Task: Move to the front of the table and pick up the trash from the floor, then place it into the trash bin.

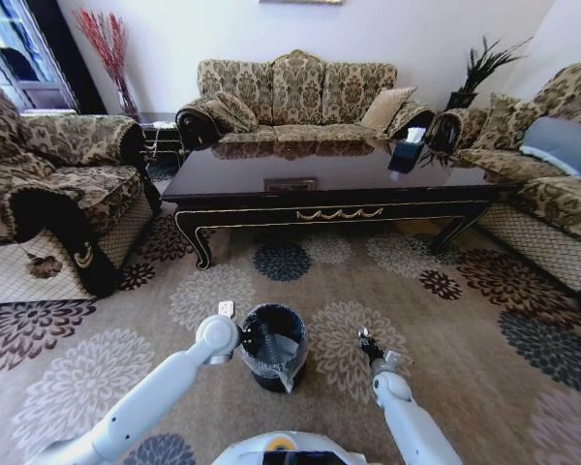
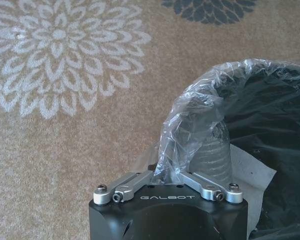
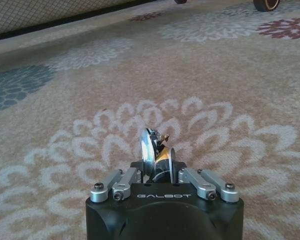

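Observation:
The black trash bin (image 1: 274, 347) with a clear liner stands on the flower-patterned floor (image 1: 445, 329), in front of the dark table (image 1: 329, 172). My left gripper (image 1: 249, 339) is at the bin's rim (image 2: 270, 75), shut on a thin fold of the clear liner. The plastic hides the fingertips. The small white piece just beyond the left wrist is part of my arm. My right gripper (image 1: 368, 341) hangs low over a pale flower medallion (image 3: 190, 125), right of the bin. Its fingers (image 3: 149, 147) are slightly apart, with a shiny thing between them.
Patterned sofas stand on the left (image 1: 48, 184), at the back (image 1: 290, 97) and on the right (image 1: 552, 174). A tissue box (image 1: 407, 150) sits on the table's far right end. Open carpet stretches between the bin and the table.

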Controlling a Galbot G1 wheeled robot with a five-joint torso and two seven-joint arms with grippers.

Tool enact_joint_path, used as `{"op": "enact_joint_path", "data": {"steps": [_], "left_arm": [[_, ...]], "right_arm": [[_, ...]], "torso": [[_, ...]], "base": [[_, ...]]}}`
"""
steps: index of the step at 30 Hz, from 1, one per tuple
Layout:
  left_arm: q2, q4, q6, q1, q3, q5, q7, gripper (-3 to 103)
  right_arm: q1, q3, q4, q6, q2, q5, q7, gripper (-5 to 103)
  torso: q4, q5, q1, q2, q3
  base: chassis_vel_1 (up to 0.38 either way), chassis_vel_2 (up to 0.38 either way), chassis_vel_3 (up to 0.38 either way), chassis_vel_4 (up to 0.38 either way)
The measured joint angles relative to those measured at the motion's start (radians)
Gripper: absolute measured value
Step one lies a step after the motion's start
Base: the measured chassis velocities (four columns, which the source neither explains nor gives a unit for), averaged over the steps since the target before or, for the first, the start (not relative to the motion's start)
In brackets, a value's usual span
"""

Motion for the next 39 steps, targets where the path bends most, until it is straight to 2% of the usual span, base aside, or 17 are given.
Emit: {"op": "enact_joint_path", "data": {"steps": [12,19,25,32,39], "left_arm": [[0.001,-0.011,0.000,0.007,-0.004,0.003,0.000,0],[0.002,-0.015,-0.001,-0.014,0.007,0.003,-0.001,0],[0.006,-0.002,-0.001,-0.073,0.086,0.002,-0.002,0],[-0.037,0.016,-0.010,-0.199,0.184,-0.031,-0.019,0],[-0.062,0.021,-0.018,-0.284,0.239,-0.074,-0.038,0]], "right_arm": [[-0.018,0.001,0.048,-0.001,-0.015,0.007,0.000,26],[-0.073,0.009,0.175,-0.009,-0.056,0.026,0.004,26],[-0.169,0.026,0.346,-0.018,-0.095,0.037,0.006,26],[-0.301,0.052,0.608,-0.028,-0.134,0.015,0.013,26],[-0.371,0.081,0.803,-0.042,-0.149,0.018,0.027,26]], "torso": [[0.0001,0.0001,0.000,0.000,0.000],[0.0001,0.0001,0.000,0.000,0.000],[0.0000,0.0003,0.000,0.000,0.000],[-0.0002,0.0002,0.000,0.000,0.000],[0.0002,0.0001,0.000,0.000,0.000]], "base": [[0.000,0.000,0.000,0.000],[0.000,0.000,0.000,0.000],[0.000,0.000,0.000,0.000],[0.000,0.000,0.000,0.000],[0.000,0.000,0.000,0.000]]}}
